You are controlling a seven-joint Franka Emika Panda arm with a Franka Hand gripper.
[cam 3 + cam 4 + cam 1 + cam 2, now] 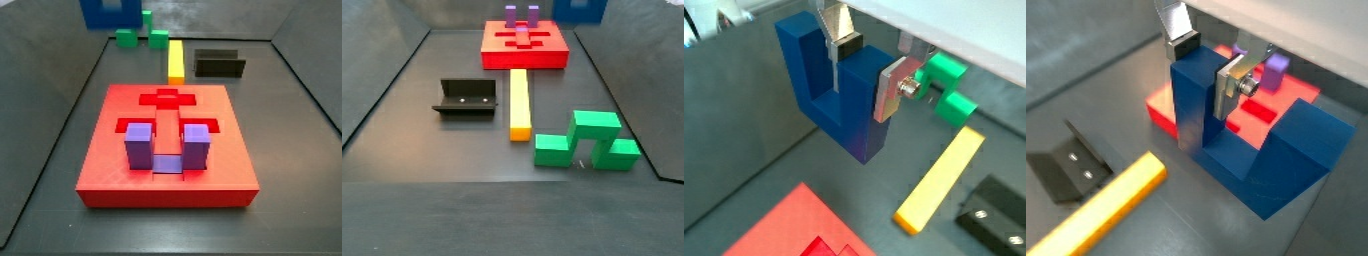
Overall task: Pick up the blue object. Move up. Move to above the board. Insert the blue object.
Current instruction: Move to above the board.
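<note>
My gripper is shut on one prong of the blue object, a navy U-shaped block. It hangs in the air with its base down, well above the floor. The hold also shows in a wrist view, on the blue object. In both side views only the blue object shows, at the frame's upper edge; the gripper is out of view there. The red board lies on the floor, and its corner shows in both wrist views.
A purple U-shaped block stands in the board. A yellow bar lies on the floor between the fixture and a green block. Dark walls surround the floor.
</note>
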